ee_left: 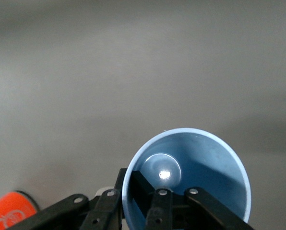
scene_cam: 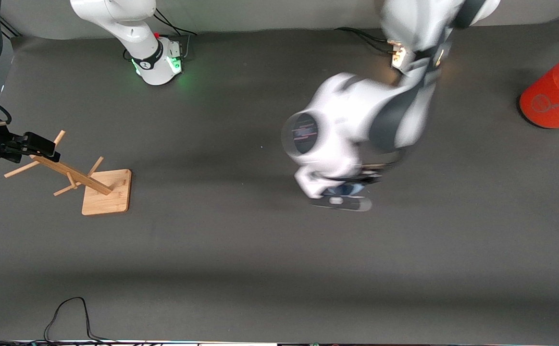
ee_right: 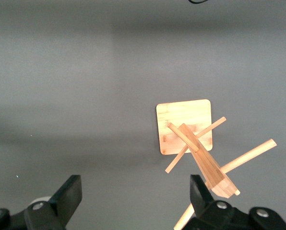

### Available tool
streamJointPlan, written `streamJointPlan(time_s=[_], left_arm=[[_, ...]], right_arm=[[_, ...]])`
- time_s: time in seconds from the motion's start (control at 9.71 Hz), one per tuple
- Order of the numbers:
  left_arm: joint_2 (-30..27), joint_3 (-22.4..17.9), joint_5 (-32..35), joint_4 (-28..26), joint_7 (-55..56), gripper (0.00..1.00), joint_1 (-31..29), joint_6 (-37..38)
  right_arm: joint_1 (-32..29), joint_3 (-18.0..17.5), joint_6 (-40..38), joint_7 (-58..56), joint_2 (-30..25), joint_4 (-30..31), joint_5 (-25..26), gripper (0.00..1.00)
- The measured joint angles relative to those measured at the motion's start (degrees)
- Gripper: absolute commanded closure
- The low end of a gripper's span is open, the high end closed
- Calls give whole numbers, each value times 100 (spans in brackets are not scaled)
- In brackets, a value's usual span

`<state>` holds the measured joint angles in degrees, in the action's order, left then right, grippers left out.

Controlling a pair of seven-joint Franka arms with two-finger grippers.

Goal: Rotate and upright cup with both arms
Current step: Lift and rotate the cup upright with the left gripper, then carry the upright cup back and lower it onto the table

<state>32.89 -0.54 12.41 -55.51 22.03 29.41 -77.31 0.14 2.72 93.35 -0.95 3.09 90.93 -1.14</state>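
Left gripper (ee_left: 155, 203) clamps pale-blue cup's (ee_left: 200, 163) rim above mid-table; right gripper (ee_right: 136, 191), fingers wide, waits over wooden rack (ee_right: 191, 136).

Dark grey table (scene_cam: 241, 250), matte cover. Wooden rack (scene_cam: 97, 188) with square base and pegs, left-center of the front frame. Orange cylinder (scene_cam: 553, 96) with grey top at the right edge, upper part. Green-lit arm base (scene_cam: 160, 60) at upper left. Black cable (scene_cam: 70, 317) loops at bottom left.
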Motion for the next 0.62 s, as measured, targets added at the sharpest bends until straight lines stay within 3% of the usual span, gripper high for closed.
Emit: streamJointPlan(time_s=[0.31,0.62], left_arm=[[-1458,11,-636,-878,-669,100,-1237,-44],[-2093,14,-1508,-2292,-686,100,-1581,-1142]], right_arm=[[15,6,-2,-30,0,5,0,0],[23,6,-3,-33,0,-17,0,0]])
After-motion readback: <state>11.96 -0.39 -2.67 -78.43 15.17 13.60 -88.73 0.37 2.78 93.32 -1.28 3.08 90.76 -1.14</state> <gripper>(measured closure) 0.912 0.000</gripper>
